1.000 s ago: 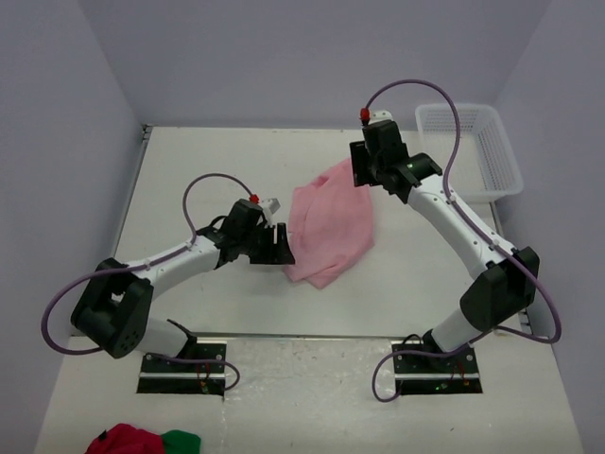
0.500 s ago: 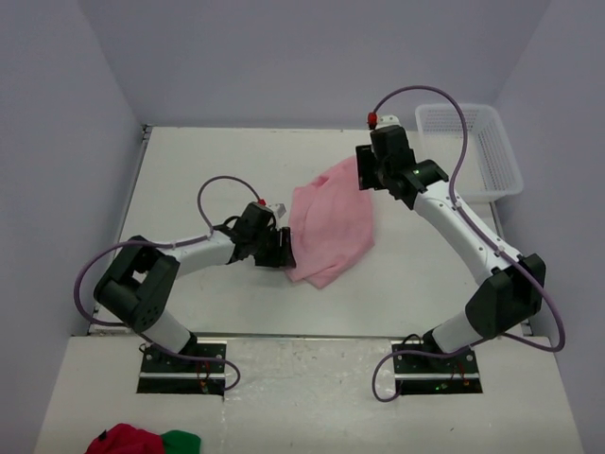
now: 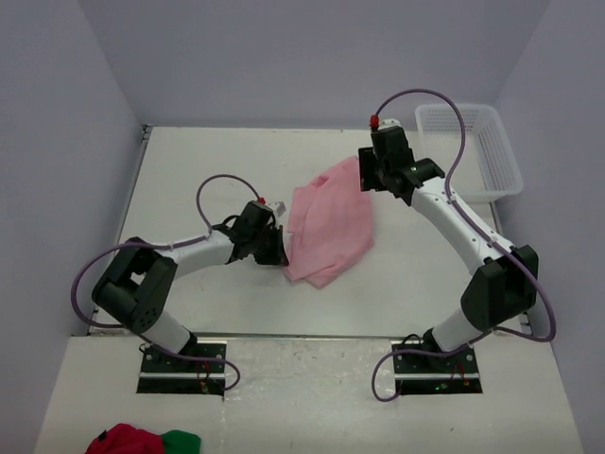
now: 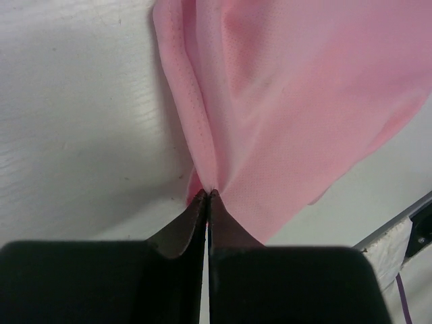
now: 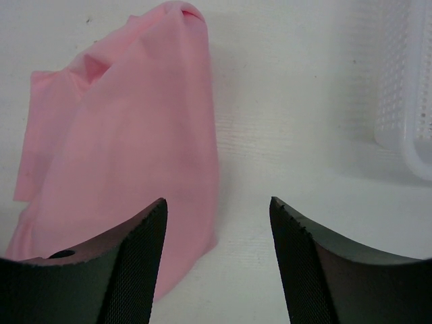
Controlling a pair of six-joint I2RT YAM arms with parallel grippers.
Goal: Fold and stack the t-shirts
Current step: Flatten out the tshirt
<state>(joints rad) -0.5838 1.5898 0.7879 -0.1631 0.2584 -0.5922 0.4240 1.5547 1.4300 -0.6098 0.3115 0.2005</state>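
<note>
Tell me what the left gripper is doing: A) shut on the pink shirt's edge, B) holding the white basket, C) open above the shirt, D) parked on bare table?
A: the left wrist view shows the left gripper with its tips pressed together on a fold of the pink t-shirt.

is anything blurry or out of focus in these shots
Left wrist: the left gripper is a dark, soft-edged mass, the t-shirt weave sharp. Right wrist: the right gripper shows crisp knurling, the basket looks washed out. Top external: even light.

Overhead and wrist close-ups on t-shirt (image 3: 329, 222)
</note>
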